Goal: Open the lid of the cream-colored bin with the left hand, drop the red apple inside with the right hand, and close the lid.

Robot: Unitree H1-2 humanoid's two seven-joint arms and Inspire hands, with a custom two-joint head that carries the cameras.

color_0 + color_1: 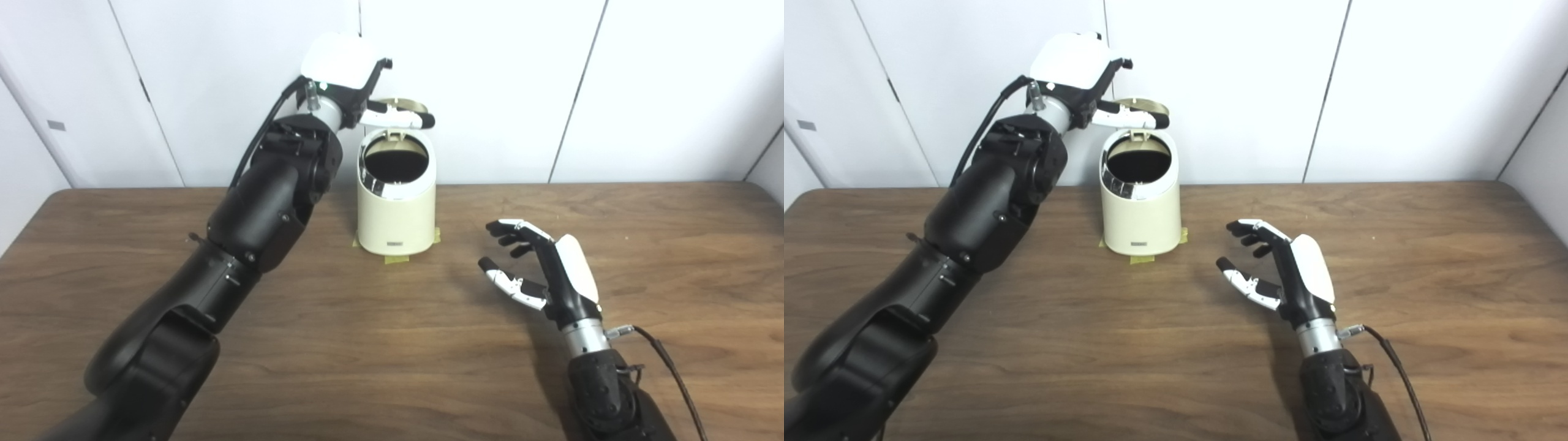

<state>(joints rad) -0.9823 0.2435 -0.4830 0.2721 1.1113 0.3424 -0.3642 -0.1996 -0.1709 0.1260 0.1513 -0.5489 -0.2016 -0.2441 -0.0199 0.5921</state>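
Observation:
The cream-colored bin (pixel 397 211) stands at the back middle of the table with its dark mouth showing. Its lid (pixel 405 105) is tipped up behind the opening. My left hand (pixel 343 68) is raised above and to the left of the bin, with one of its fingers (pixel 398 117) stretched across the front of the raised lid and touching it; it grips nothing. My right hand (pixel 545 269) hovers low over the table to the right of the bin, open and empty, palm turned left. No red apple shows in either view.
Yellow tape pieces (pixel 392 260) mark the bin's base on the brown wooden table (pixel 380 343). White wall panels (pixel 490 73) rise just behind the bin. My bulky left forearm (pixel 269 202) hangs over the table's left half.

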